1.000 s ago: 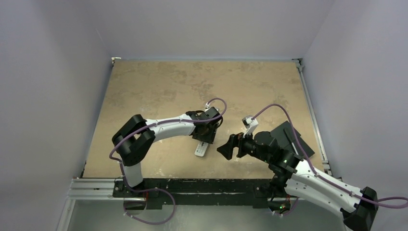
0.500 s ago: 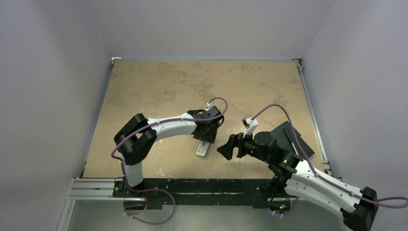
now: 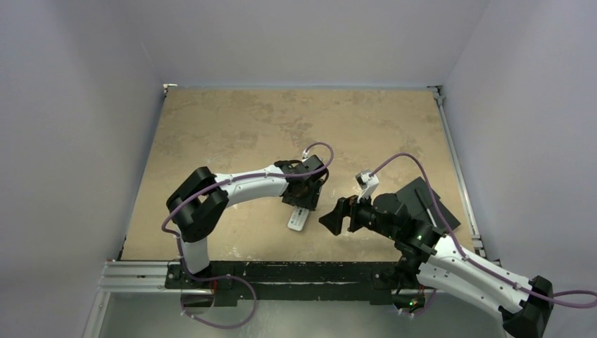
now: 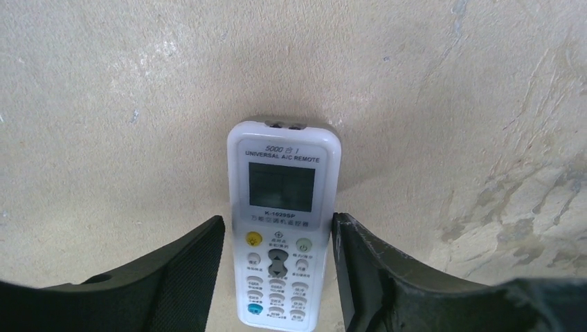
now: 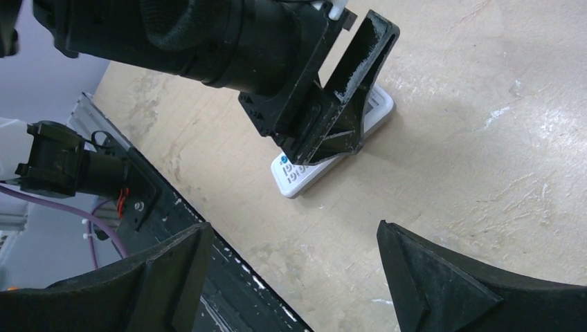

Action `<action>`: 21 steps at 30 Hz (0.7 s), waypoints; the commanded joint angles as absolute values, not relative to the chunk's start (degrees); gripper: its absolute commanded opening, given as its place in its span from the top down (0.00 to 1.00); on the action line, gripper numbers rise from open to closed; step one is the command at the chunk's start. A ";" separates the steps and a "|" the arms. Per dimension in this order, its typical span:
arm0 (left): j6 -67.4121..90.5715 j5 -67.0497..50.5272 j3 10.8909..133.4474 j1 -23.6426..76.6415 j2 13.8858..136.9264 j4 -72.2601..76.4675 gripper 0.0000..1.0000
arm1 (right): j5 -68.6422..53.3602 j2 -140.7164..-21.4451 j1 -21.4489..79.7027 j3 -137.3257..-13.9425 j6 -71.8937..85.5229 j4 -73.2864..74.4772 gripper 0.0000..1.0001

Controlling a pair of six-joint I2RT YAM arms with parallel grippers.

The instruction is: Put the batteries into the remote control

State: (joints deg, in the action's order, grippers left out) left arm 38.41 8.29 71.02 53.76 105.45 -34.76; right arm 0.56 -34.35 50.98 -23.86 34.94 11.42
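White remote (image 4: 284,187) betw. left gripper (image 4: 278,220) jaws, edge contact unclear

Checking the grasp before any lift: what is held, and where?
Right gripper: nothing. Left gripper straddles the remote across the long sides of its button end; whether its fingers actually press them cannot be told.

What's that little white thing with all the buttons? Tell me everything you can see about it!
It is a slim white plastic remote with rounded corners, lying flat and button side up on the tan table. It has a grey screen, the words UNIVERSAL A/C REMOTE, a yellow button, a greenish one, a blue one and rows of small white ones. The left gripper straddles it, black fingers close at each side; whether they press it is unclear.
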 commanded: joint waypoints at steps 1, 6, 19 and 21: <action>39.05 8.98 73.66 53.99 101.71 -35.80 0.39 | 1.59 -33.60 50.89 -24.43 35.32 11.69 0.01; 39.11 9.52 73.81 54.03 100.16 -36.40 0.31 | 1.55 -33.44 50.89 -24.72 35.68 12.21 0.01; 40.10 11.76 70.86 53.97 91.02 -36.01 0.08 | 3.96 -32.53 50.89 -28.16 36.32 16.74 0.01; 40.47 12.30 70.10 53.96 89.35 -35.88 0.07 | 4.41 -32.99 50.89 -29.05 36.47 17.64 0.01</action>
